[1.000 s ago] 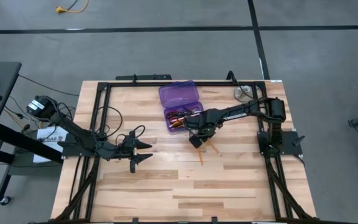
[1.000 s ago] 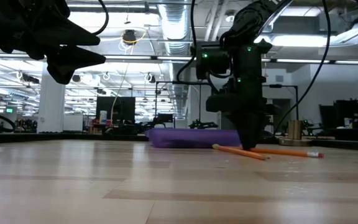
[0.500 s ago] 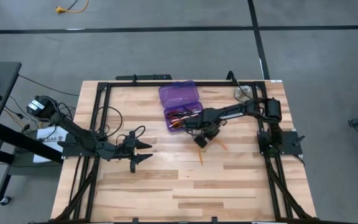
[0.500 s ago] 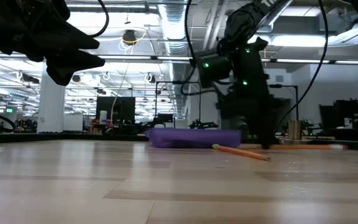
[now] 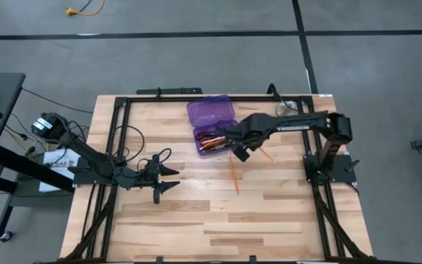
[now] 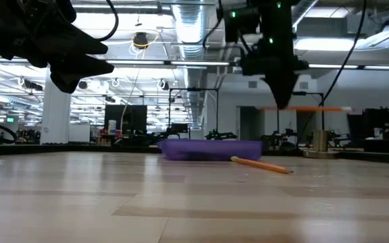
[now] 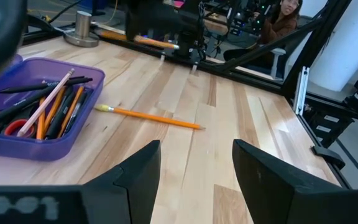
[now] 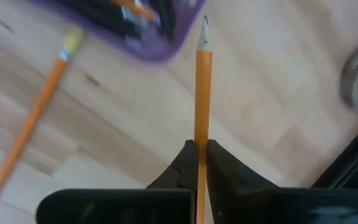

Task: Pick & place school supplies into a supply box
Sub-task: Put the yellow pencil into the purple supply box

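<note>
The right gripper [image 5: 240, 153] is held above the table [image 5: 196, 220], just right of the purple box [image 5: 212, 125], and its fingers [image 8: 185, 163] are closed on a pencil [image 8: 202, 99]. In the low view that pencil [image 6: 304, 109] is carried level, well clear of the wood, beneath the right gripper [image 6: 280, 101]. In the right wrist view its sharpened tip is seen pointing past the rounded corner of the box [image 8: 151, 43].

A second pencil [image 5: 234, 176] is left lying flat on the table, near side of the box and apart from it. In the left wrist view it [image 7: 148, 117] is seen just beside the open tray of the box [image 7: 36, 146].

The box is placed toward the far middle of the table with its lid [image 5: 209, 110] folded open to the far side. Inside the tray, pencils [image 7: 55, 102], black pens [image 7: 17, 109] and red-handled scissors [image 7: 11, 127] are already laid.

A grey metal disc [image 5: 286, 110] is seen at the far right of the table.

The left gripper [image 5: 168, 180] is kept at the near left, well apart from the box, with its fingers [image 7: 138, 171] spread open and nothing between them
</note>
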### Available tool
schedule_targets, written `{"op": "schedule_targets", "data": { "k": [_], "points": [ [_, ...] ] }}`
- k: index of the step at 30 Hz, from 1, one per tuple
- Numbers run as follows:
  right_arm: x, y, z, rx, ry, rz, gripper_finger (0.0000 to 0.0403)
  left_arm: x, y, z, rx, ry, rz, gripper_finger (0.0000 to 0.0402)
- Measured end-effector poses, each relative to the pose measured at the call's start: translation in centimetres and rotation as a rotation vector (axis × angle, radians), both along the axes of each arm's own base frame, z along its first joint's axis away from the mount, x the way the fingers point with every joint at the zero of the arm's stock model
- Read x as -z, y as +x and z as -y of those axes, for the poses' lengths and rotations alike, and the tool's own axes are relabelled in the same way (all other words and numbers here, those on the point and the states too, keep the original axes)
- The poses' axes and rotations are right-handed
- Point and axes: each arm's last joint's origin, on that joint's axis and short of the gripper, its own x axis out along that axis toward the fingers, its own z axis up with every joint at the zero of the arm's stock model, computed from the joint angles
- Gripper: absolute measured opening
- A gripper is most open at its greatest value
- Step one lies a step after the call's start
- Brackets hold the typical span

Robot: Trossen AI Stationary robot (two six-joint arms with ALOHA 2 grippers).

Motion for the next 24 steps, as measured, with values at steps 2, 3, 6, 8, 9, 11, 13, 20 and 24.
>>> {"op": "schedule_targets", "data": {
  "k": [2, 3, 6, 8, 9, 11, 13, 20, 24],
  "points": [
    [-1.1, 0.1, 0.5, -0.025, -0.03, 0.037, 0.0001, 0.0, 0.0, 0.0, 0.0, -0.005, 0.0, 0.0188],
    [-1.5, 0.2, 0.7, -0.037, -0.042, 0.053, 0.0, 0.0, 0.0, 0.0, -0.001, -0.007, 0.001, 0.0188],
    [-2.6, 1.3, 1.6, -0.09, -0.067, 0.12, 0.0, -0.1, 0.0, 0.0, -0.001, -0.012, 0.009, 0.0188],
    [-3.4, 2.2, 2.2, -0.133, -0.091, 0.171, 0.0, -0.2, 0.0, 0.0, 0.0, -0.018, 0.02, 0.0188],
    [-3.7, 2.6, 2.4, -0.157, -0.107, 0.192, 0.0, -0.2, 0.0, 0.0, -0.001, -0.02, 0.023, 0.0188],
    [-4.4, 4.0, 2.9, -0.199, -0.137, 0.264, 0.0, -0.3, 0.0, 0.0, 0.0, -0.022, 0.026, 0.0188],
    [-4.9, 4.2, 3.4, -0.227, -0.146, 0.273, 0.0, -0.3, 0.0, 0.0, -0.001, -0.025, 0.033, 0.0188],
    [-5.9, 6.3, 4.6, -0.329, -0.194, 0.34, 0.0, -0.4, 0.1, -0.1, -0.01, -0.028, 0.042, 0.0188],
    [-4.9, 7.1, 5.1, -0.419, -0.189, 0.315, 0.0, -0.5, 0.1, -0.1, -0.012, -0.029, 0.045, 0.0188]
  ]
}}
